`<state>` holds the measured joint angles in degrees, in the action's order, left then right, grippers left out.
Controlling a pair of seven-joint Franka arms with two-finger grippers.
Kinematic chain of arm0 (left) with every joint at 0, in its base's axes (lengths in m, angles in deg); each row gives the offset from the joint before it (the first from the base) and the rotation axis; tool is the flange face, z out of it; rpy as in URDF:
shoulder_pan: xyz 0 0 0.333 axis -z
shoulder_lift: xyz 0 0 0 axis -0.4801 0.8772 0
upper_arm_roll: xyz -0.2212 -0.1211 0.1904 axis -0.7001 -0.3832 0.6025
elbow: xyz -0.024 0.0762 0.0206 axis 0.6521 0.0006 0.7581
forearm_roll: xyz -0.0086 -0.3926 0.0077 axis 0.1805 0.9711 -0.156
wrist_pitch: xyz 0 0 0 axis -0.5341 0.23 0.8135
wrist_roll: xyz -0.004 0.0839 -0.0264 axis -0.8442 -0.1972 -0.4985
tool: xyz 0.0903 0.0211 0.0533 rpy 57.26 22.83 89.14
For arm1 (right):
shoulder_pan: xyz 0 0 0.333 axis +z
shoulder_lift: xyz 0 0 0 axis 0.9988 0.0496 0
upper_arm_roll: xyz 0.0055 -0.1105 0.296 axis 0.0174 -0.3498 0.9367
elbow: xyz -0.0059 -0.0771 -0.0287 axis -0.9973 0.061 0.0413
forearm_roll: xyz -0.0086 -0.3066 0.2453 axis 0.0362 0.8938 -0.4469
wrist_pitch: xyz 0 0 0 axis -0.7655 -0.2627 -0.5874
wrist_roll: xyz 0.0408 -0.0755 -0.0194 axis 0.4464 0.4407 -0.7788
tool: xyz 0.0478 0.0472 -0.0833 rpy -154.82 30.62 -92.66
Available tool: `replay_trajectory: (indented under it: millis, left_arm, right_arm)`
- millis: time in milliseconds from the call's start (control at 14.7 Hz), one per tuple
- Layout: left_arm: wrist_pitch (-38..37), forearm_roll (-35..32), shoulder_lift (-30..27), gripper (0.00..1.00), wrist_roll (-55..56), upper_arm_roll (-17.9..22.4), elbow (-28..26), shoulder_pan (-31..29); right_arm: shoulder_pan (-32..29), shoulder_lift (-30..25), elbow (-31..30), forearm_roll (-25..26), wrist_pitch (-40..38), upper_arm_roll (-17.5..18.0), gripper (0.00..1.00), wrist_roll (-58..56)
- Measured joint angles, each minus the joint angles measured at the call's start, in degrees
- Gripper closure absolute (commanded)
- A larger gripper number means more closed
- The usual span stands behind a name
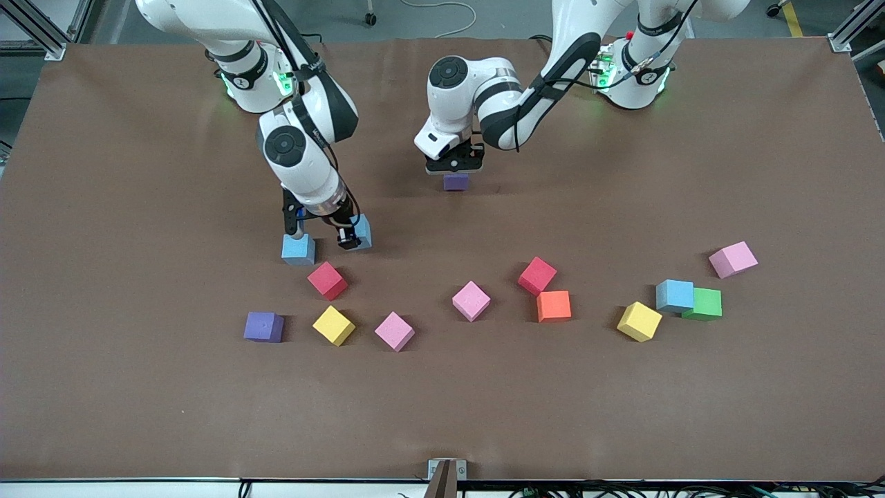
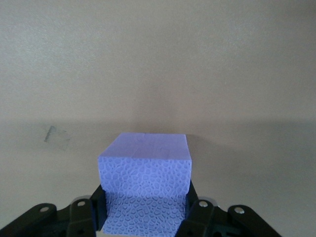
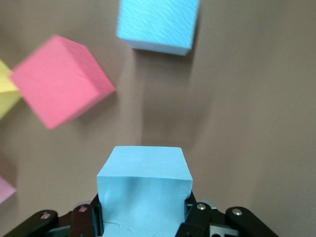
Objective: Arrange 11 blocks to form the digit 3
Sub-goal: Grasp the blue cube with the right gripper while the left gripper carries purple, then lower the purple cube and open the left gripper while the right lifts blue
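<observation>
Grippers both busy. Left gripper (image 1: 454, 168) pinches a purple cube (image 1: 455, 182); right gripper (image 1: 325, 232) squeezes a blue cube (image 1: 361, 231) beside another blue one (image 1: 299, 250).

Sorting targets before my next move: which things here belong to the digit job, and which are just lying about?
Job: purple cube in left gripper; blue cube in right gripper; loose cubes in blue, red, purple, yellow, pink, orange.
Lying about: green cube, toward the left arm's end.

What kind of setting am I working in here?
Most likely a robotics lab bench: a brown mat-covered table with aluminium framing at its corners, loose foam cubes such as the orange cube, and cables on the floor.
</observation>
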<state>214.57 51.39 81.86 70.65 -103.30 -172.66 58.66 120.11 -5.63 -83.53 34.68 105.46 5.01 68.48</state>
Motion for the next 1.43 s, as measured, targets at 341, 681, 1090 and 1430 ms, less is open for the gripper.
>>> replay_trajectory:
  millis: [341, 681, 1090, 1430]
  left_arm:
    - [1.36, -0.55, 1.4, 0.71, 0.0, 0.0, 0.05, -0.07]
    - [1.37, -0.56, 1.4, 0.0, 0.0, 0.0, 0.07, 0.03]
    - [0.6, -0.56, 1.11, 0.0, 3.73, 0.07, 2.26, -0.38]
    - [-8.81, -0.56, -2.41, 0.0, 6.3, 0.26, 8.53, -1.7]
  right_arm:
    - [-1.63, -0.63, 4.44, 0.0, -6.62, 0.21, 0.99, -3.22]
    - [1.52, -1.26, 4.59, 0.0, -8.88, 0.88, 0.98, -1.87]
    - [1.51, -1.5, 4.44, 0.0, -9.25, 0.69, 0.98, -1.85]
    - [3.9, -1.46, 4.38, -0.04, -7.83, 0.98, 0.98, 1.14]
